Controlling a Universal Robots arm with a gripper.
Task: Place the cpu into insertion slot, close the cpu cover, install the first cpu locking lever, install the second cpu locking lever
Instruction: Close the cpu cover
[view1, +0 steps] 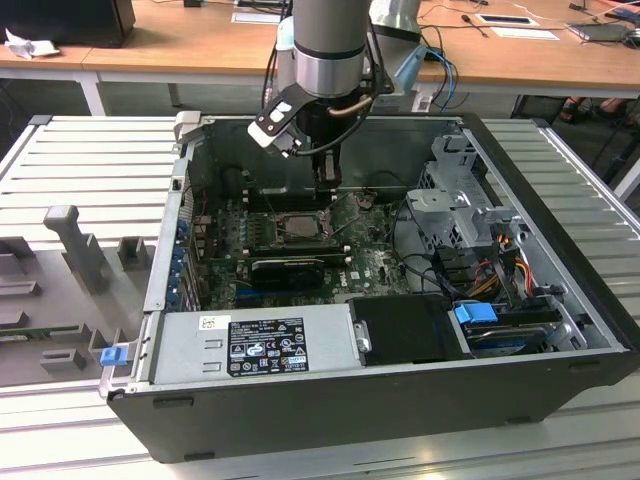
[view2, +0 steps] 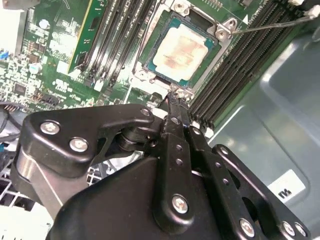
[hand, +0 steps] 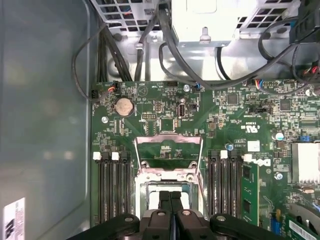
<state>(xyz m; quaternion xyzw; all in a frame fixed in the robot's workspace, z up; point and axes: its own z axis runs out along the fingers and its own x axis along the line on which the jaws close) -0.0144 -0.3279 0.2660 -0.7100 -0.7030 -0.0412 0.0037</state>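
Gripper: the two black fingers are pressed together with nothing between them; both wrist views show this, the first (hand: 170, 197) from above the socket and the second (view2: 174, 100) from behind the linkage.
Gripper position: in the second wrist view the fingertips come down at the edge of the insertion slot (view2: 157, 40), beside its silvery corner bracket; whether they touch it I cannot tell. In the exterior view the gripper (view1: 326, 195) hangs inside the open computer case (view1: 400, 400), just beyond the socket.
Cpu: the cpu (view2: 183, 46) lies flat in the slot with its pale metal top up, framed by the dark socket rim; the second wrist view gives this plainly.
Cpu cover: the first wrist view shows the cpu cover (hand: 167, 140) swung open on the far side of the fingers, with green board showing through its window.
Locking lever: a thin wire lever (view2: 265, 22) juts out past the slot's corner and across the memory slots (view2: 107, 45).
Motherboard: the green motherboard (hand: 225, 125) carries a coin cell battery (hand: 123, 106), and dark cables (hand: 170, 50) loop beyond its edge.
Exterior view extras: a memory module sits near the socket, and the power supply (view1: 265, 345) lies along the near wall.
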